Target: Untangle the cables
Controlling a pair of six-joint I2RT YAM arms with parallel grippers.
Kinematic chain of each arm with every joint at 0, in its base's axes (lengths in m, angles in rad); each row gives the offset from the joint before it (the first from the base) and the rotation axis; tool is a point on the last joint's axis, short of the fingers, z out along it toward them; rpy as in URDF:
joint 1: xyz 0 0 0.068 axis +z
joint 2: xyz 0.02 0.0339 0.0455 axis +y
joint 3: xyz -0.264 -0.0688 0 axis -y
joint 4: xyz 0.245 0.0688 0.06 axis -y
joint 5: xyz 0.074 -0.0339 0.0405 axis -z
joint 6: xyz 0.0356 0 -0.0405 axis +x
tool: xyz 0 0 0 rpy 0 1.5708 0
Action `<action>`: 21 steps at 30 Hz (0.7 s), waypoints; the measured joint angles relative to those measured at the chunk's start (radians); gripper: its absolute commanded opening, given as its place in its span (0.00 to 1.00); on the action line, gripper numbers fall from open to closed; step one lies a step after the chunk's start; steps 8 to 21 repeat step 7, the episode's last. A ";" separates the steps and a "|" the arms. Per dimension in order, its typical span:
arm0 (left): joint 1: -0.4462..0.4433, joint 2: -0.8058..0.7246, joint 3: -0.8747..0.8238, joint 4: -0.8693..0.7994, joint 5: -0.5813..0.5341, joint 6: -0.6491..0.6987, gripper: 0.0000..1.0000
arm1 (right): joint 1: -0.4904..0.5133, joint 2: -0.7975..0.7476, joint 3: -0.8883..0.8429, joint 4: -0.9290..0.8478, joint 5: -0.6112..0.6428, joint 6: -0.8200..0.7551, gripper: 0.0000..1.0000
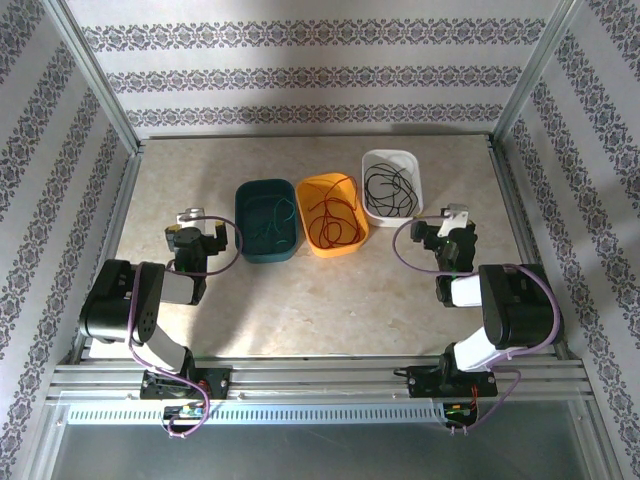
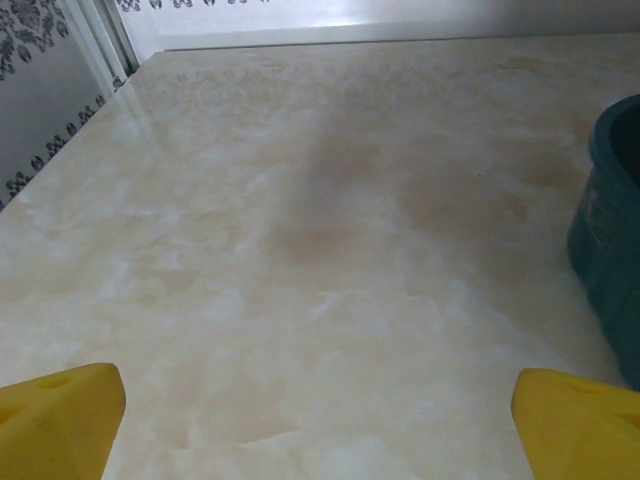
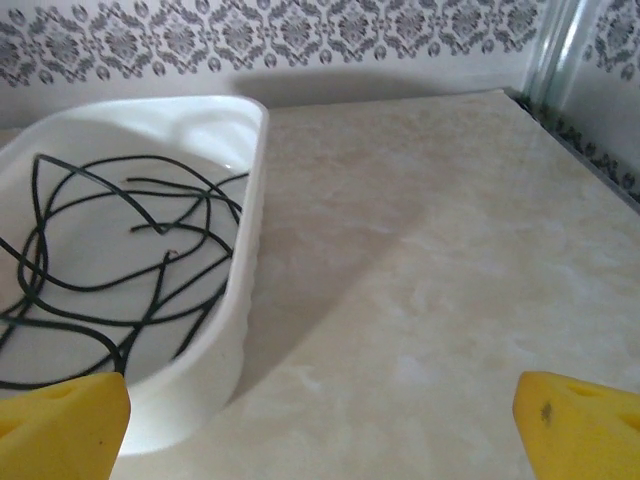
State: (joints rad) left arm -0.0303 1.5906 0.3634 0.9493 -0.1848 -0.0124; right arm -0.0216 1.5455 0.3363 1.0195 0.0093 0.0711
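**A:** What takes up most of the scene?

**B:** A pale, marble-patterned table [image 1: 320,300] inside a walled metal frame. Two robot arms are fixed at its near edge, the left arm [image 1: 130,300] and the right arm [image 1: 510,310]. Each is folded so that its hand points toward the back of the table.

**A:** Where are the cables [image 1: 330,215]?

**B:** They lie in three tubs lined up side by side, toward the back of the table. The teal tub [image 1: 268,257] on the left holds a green cable [image 1: 272,215]. The orange tub [image 1: 335,250] in the middle holds a red cable [image 1: 332,212]. The white tub [image 1: 392,155] on the right holds a black cable [image 1: 390,187] in loose loops. With one colour in each tub, the sorting looks finished or nearly so.

**A:** And the hands?

**B:** The left gripper [image 2: 320,430] is low over bare table just left of the teal tub. Its yellow fingers [image 2: 60,420] are spread wide with nothing between them. The right gripper [image 3: 320,425] is just right of the white tub, equally wide and empty. Each is beside an outer tub, probably to keep clear of the strands while remaining within reach.
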 measured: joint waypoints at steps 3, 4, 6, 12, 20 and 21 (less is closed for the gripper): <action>0.000 0.000 0.000 0.006 0.009 -0.003 0.99 | 0.000 0.000 0.017 -0.021 -0.023 -0.003 0.98; 0.000 0.000 0.000 0.006 0.010 -0.004 0.99 | 0.000 0.000 0.019 -0.026 -0.027 -0.003 0.98; 0.000 0.000 0.000 0.008 0.016 -0.004 0.99 | 0.000 0.000 0.022 -0.036 -0.035 -0.003 0.98; 0.000 0.000 0.000 0.008 0.018 -0.006 0.99 | 0.000 0.000 0.022 -0.039 -0.038 -0.004 0.98; 0.000 0.000 0.000 0.008 0.018 -0.006 0.99 | 0.000 0.000 0.022 -0.039 -0.038 -0.004 0.98; 0.000 0.000 0.000 0.008 0.018 -0.006 0.99 | 0.000 0.000 0.022 -0.039 -0.038 -0.004 0.98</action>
